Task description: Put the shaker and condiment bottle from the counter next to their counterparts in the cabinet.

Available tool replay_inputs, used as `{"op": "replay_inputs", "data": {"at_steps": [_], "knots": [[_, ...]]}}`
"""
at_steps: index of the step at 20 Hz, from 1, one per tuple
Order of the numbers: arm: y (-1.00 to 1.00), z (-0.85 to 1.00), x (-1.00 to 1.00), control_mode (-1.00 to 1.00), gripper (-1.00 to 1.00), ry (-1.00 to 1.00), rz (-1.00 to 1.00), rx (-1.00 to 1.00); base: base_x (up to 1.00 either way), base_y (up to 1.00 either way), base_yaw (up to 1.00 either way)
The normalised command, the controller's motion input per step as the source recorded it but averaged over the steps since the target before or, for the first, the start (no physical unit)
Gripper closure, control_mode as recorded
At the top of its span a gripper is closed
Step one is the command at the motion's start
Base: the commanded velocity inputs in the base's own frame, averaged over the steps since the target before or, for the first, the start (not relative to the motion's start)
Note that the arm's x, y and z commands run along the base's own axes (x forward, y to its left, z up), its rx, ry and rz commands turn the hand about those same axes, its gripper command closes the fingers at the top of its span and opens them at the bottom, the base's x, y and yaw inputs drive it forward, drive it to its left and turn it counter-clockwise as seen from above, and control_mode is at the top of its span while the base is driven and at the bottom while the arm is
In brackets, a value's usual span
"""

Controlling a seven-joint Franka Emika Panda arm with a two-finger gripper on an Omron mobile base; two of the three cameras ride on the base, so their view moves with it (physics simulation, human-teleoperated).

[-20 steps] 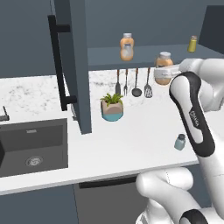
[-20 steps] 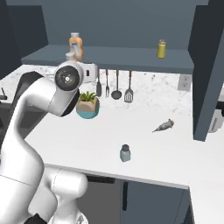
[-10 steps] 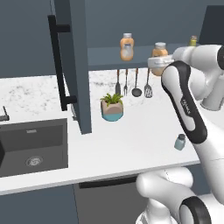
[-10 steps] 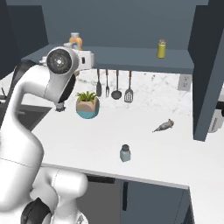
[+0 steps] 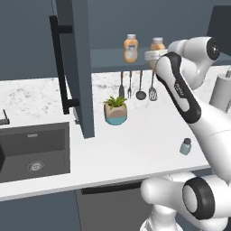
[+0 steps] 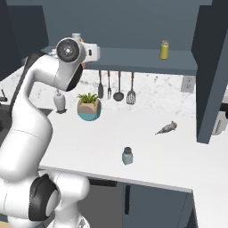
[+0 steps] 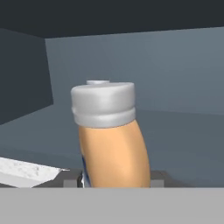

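My gripper [image 7: 114,178] is shut on the orange condiment bottle [image 7: 113,144], whose pale cap fills the middle of the hand view. From the left base view this bottle [image 5: 157,44] hangs at the height of the cabinet shelf [image 5: 108,56], just right of its orange counterpart [image 5: 131,48]. The yellow-green shaker [image 6: 164,49] with a dark cap stands further right on the shelf. The small teal-grey shaker [image 5: 185,146] stands on the white counter [image 5: 135,140] near its front edge [image 6: 128,156]. The arm hides where the bottle's base is relative to the shelf.
The cabinet door [image 5: 76,67] with its black bar handle stands open at the left. A potted plant [image 5: 116,110] and hanging utensils [image 5: 137,85] sit below the shelf. A dark sink [image 5: 34,153] lies at the left. A small grey object [image 6: 167,128] lies on the counter.
The arm has carried the orange bottle up and to the left, from over the counter to shelf level beside the other orange bottle. The teal-grey shaker has not moved.
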Motion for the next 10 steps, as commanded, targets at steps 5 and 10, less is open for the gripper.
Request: {"op": "replay_inputs", "data": {"at_steps": [5, 10], "knots": [[0.0, 0.0, 0.29, -1.0, 1.0, 0.0, 0.0, 0.0, 0.0, 0.0, 0.0], [0.0, -0.03, 0.22, -1.0, 1.0, -0.05, 0.0, 0.0, 0.0, 0.0, 0.0]]}}
